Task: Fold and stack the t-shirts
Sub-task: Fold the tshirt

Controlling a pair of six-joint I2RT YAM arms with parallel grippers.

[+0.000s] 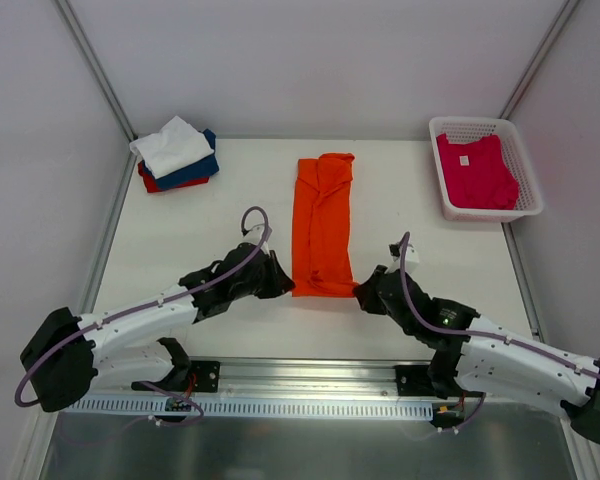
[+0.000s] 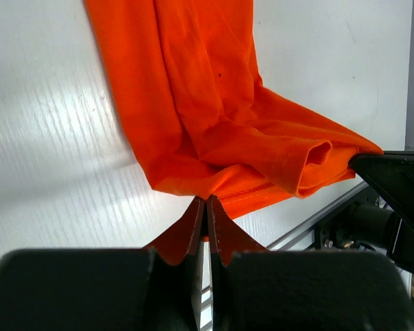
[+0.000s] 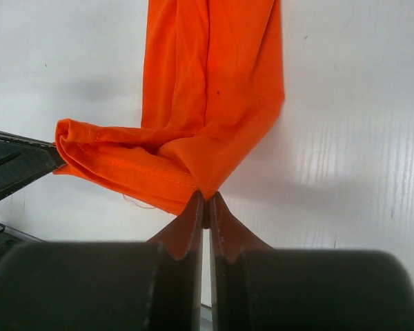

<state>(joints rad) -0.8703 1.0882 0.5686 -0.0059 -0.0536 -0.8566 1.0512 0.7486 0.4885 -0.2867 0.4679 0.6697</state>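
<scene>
While the white table is carrying everything, the orange t-shirt is lying at its middle as one long narrow strip. Its long axis is running straight away from the arm bases, with the hem end nearest them. That near hem is the edge the coming fold is carrying, I judge. It is sitting right at both pairs of jaws and the rest of the strip is stretching away beyond them, so the hem would be travelling forward along the strip. Neither arm is closer; each is meeting its own corner.

At the far right, the white mesh basket is holding one magenta t-shirt. At the far left corner, a stack of three folded shirts is resting: the white one on top, the navy one under it, the red one at the bottom. The count is coming to five shirts, one basket and two grippers.

The left gripper is clamping the near-left hem corner, its jaws pressed together on the cloth. The right gripper is pinching the near-right corner the same way, as both wrist views are showing.
</scene>
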